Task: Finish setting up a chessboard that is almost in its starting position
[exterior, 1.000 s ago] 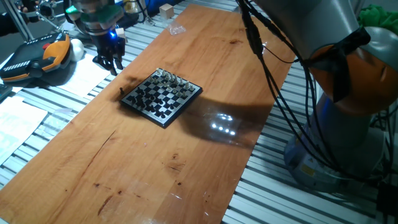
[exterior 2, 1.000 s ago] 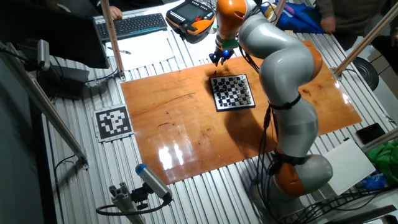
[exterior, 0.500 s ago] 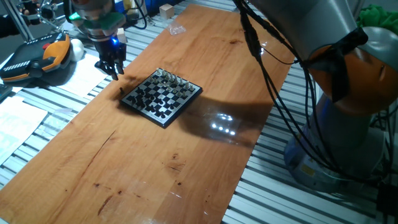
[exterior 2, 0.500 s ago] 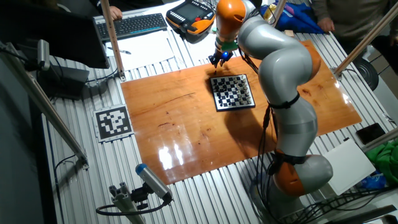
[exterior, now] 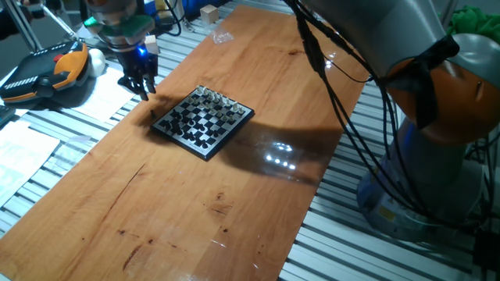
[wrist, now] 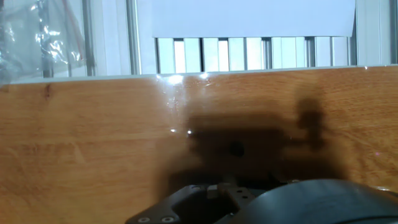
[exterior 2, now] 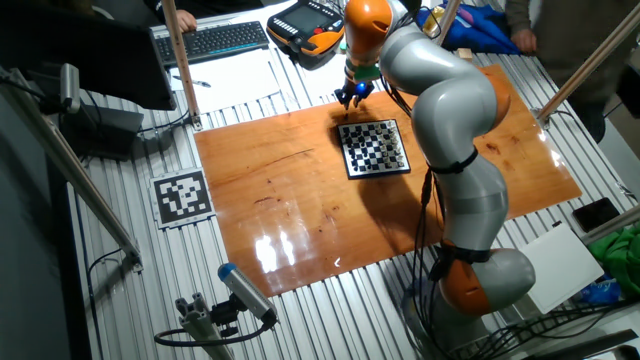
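The chessboard [exterior: 203,121] is a small black-framed checked board on the wooden table, with tiny dark and silvery pieces in rows along two opposite sides. It also shows in the other fixed view [exterior 2: 374,148]. My gripper [exterior: 142,87] hangs above the wood just left of the board, near the table's edge, with its dark fingers pointing down; in the other fixed view it [exterior 2: 350,97] is just beyond the board's far corner. A small dark speck, maybe a piece [exterior: 153,114], sits on the wood off the board's left corner. The hand view shows bare wood and the gripper's shadow [wrist: 249,146].
An orange-and-black teach pendant [exterior: 43,74] and papers [exterior: 23,148] lie on the slatted bench left of the table. A small wooden block [exterior: 208,13] and a clear wrapper [exterior: 221,36] sit at the far end. My arm's base [exterior: 437,140] and cables stand to the right.
The gripper has dipped very slightly beside the board. The board and its pieces have not moved.
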{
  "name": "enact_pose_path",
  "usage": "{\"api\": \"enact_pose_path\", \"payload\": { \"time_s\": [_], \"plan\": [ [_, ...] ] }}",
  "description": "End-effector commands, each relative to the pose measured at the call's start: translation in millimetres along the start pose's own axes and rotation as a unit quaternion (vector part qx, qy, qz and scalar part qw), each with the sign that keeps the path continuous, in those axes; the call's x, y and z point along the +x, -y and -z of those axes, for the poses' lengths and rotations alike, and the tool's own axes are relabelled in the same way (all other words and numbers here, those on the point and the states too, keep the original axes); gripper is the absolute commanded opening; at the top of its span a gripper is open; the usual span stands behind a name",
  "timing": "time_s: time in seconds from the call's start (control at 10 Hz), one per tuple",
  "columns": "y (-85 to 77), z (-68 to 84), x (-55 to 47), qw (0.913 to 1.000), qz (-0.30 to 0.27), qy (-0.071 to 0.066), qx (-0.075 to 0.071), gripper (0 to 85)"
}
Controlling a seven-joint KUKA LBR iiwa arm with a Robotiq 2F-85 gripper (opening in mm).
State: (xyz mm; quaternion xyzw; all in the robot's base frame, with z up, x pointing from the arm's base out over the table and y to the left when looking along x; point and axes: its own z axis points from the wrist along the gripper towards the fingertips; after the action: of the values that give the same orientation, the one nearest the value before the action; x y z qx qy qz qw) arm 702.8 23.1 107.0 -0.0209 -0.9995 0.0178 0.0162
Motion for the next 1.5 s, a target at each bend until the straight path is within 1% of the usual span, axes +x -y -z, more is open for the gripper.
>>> {"api": "enact_pose_path", "payload": {
  "time_s": [0.0, 0.1, 0.2, 0.3, 0.4, 0.5, 0.6, 0.7, 0.8, 0.9, 1.0, 1.2, 1.4],
  "plan": [
    [-0.1, 0.2, -0.1, 1.0000, -0.004, 0.001, -0.001, 34.0],
    [-0.1, 0.2, -0.1, 1.0000, -0.004, 0.002, 0.000, 34.0],
    [0.1, -9.3, -4.8, 1.0000, -0.004, 0.002, -0.005, 34.0],
    [0.5, -22.2, -10.0, 0.9999, -0.004, 0.004, -0.010, 34.0],
    [-1.7, -35.1, -13.8, 0.9998, -0.007, 0.011, -0.012, 34.0],
    [-3.3, -42.9, -14.4, 0.9998, -0.010, 0.014, -0.011, 34.0],
    [-4.2, -45.5, -14.5, 0.9998, -0.009, 0.014, -0.012, 34.0],
    [-3.9, -47.8, -15.2, 0.9998, -0.007, 0.012, -0.011, 51.0],
    [-3.8, -50.7, -16.1, 0.9998, -0.007, 0.012, -0.011, 51.0],
    [-4.0, -53.5, -17.1, 0.9998, -0.006, 0.013, -0.011, 34.0],
    [-4.0, -58.5, -18.4, 0.9999, -0.003, 0.013, -0.010, 34.0],
    [-2.0, -67.0, -17.1, 0.9998, 0.001, 0.016, -0.010, 34.0],
    [-2.6, -66.2, -15.2, 0.9999, 0.001, 0.013, -0.010, 34.0]
  ]
}}
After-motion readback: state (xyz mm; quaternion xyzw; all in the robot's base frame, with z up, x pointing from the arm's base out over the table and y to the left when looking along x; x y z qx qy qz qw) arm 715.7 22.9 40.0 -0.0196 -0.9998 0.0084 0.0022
